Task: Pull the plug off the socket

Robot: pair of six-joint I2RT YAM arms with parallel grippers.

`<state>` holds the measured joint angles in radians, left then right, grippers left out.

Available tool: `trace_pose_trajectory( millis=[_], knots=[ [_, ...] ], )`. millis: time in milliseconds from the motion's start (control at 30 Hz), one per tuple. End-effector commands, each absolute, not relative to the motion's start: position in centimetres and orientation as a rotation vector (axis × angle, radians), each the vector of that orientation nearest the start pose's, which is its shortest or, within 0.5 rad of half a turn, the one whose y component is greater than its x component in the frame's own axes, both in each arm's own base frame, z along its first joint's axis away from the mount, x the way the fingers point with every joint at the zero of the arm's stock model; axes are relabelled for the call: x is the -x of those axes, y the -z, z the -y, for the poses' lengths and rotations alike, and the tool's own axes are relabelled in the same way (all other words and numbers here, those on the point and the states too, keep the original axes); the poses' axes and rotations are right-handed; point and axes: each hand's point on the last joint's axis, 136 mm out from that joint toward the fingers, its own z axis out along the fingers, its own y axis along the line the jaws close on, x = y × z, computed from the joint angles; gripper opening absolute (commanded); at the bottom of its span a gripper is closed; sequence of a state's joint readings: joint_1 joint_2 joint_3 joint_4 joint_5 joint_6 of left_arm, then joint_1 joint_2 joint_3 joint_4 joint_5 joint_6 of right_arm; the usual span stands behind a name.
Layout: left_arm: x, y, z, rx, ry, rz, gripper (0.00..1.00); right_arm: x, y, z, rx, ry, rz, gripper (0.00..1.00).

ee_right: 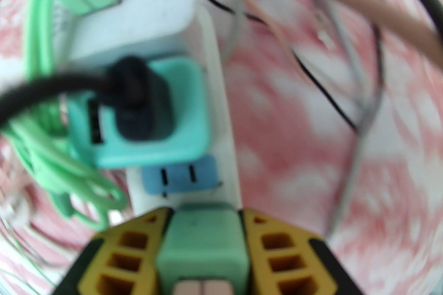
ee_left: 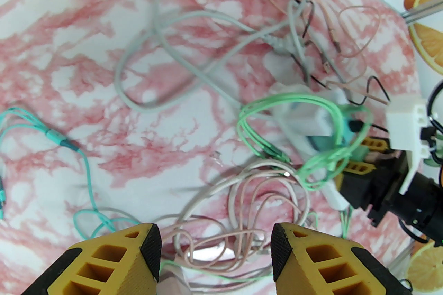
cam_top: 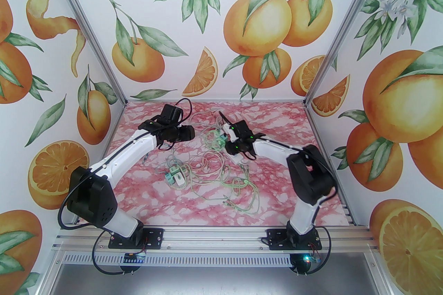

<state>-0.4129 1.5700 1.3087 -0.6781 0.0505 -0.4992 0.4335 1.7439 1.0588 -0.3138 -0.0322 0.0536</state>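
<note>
The top external camera sits high above and behind the arm bases (cam_top: 136, 238), tilted down and forward over the whole pink marbled table (cam_top: 155, 203) to the orange-printed back wall (cam_top: 214, 27). The left wrist camera looks out over the left gripper (ee_left: 216, 238) and across the table from mid-height toward the right gripper (ee_left: 367, 155). The right wrist camera is very near and blurred, looking past the green plug (ee_right: 202, 245) onto the white power strip (ee_right: 221, 120). All three views share that strip and the green cable (ee_right: 34, 44) beside it.
</note>
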Motion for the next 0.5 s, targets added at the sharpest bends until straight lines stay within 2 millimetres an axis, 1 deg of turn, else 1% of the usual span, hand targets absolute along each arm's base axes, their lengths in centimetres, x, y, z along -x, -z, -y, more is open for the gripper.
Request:
trace_pose_trajectory(
  millis=[0, 33, 67, 133, 233, 367, 467],
  knots=[
    [-37.7, -17.8, 17.3, 0.114, 0.434, -2.553, 0.57, -38.6, -7.5, -12.2, 0.216, -0.078, -2.526, 0.25],
    [-37.7, -17.8, 17.4, 0.112, 0.438, -2.553, 0.57, -38.7, -7.8, -11.2, 0.171, -0.04, -2.513, 0.24],
    [-37.8, -17.7, 17.5, 0.113, 0.442, -2.552, 0.57, -38.7, -8.2, -10.6, 0.145, -0.022, -2.505, 0.23],
    [-37.8, -17.9, 17.5, 0.108, 0.445, -2.552, 0.57, -38.5, -8.7, -10.6, 0.145, -0.04, -2.51, 0.24],
    [-37.9, -18.1, 17.5, 0.105, 0.439, -2.544, 0.57, -37.7, -9.7, -12.0, 0.186, -0.147, -2.477, 0.25],
    [-37.6, -17.8, 17.4, 0.11, 0.443, -2.548, 0.57, -36.4, -11.8, -13.4, 0.22, -0.222, -2.415, 0.26],
    [-37.2, -17.5, 17.4, 0.12, 0.457, -2.548, 0.57, -35.1, -12.3, -14.4, 0.253, -0.246, -2.417, 0.26]
  ],
)
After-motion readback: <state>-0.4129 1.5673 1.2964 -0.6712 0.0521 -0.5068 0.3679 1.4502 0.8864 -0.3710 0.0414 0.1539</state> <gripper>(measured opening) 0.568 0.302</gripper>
